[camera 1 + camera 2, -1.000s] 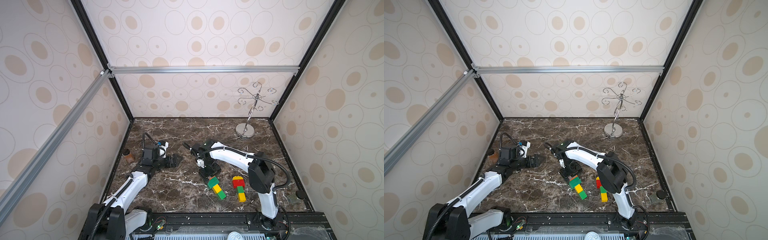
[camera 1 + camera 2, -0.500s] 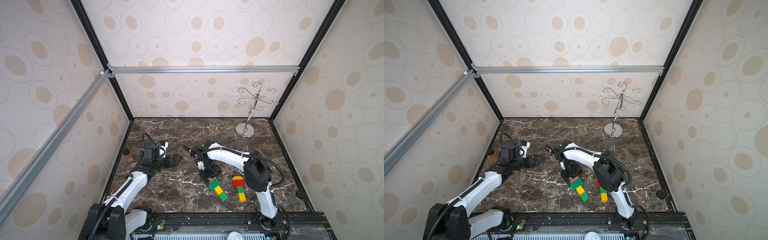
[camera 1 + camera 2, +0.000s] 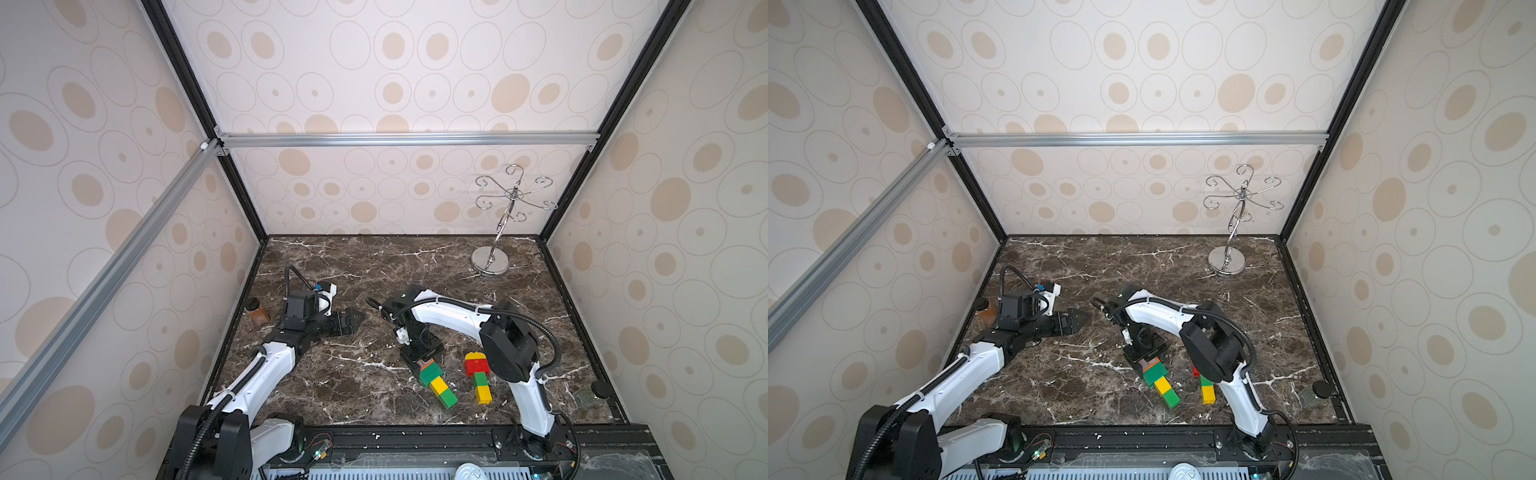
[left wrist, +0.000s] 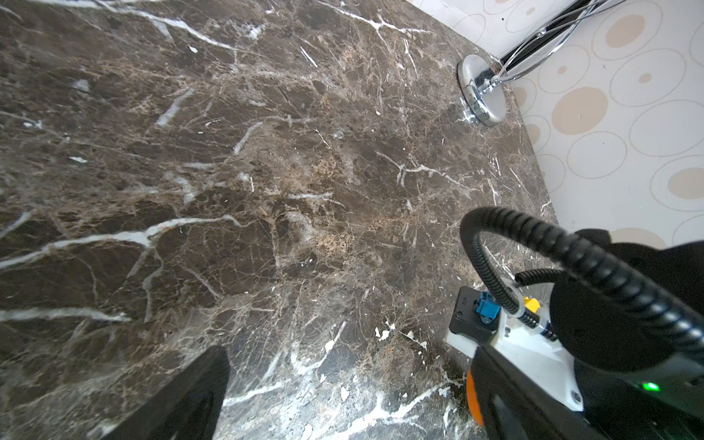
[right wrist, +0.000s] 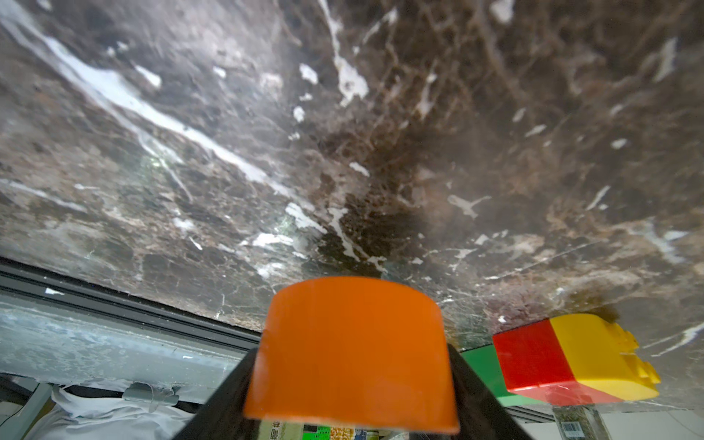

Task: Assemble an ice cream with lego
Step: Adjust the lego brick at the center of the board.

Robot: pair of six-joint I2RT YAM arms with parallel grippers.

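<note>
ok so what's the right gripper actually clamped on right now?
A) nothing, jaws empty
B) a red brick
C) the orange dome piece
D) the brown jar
C: in the right wrist view the orange dome piece sits squeezed between the jaws of the right gripper, while the red and yellow bricks lie apart from it on the marble table.

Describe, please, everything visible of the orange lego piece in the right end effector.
The orange lego piece is smooth, glossy plastic with one rounded edge. No studs show. The two black fingers of the right end effector clamp its sides. In both top views only a sliver shows, attached to the green end of a green-yellow-green stack.
</note>
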